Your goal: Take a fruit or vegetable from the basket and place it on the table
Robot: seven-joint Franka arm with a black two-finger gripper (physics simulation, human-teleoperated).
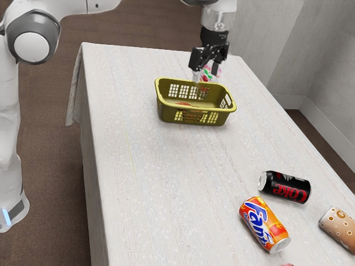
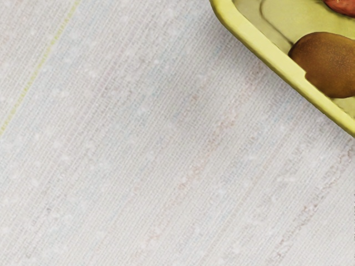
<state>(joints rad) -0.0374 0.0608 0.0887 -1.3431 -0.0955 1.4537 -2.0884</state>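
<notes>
A brown fruit or vegetable (image 2: 324,64) is contained in the yellow-green basket (image 1: 166,114), near a reddish one (image 2: 343,5), below the claw (image 1: 206,76). The claw is closed around a white-and-red item. Well apart from it, a Coke can (image 1: 284,187) and Fanta can (image 1: 265,224) are laid on the table (image 1: 138,172).

Both look down — side camera farther, wrist camera close — sharing basket (image 1: 167,114).

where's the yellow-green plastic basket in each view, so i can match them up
Exterior view: basket upper middle, on the white cloth, below the black gripper in the picture.
Wrist view: one basket corner, cut off by the picture's edge, brown rounded produce inside.
Shared landmark: thin yellow-green line along the cloth.
</notes>
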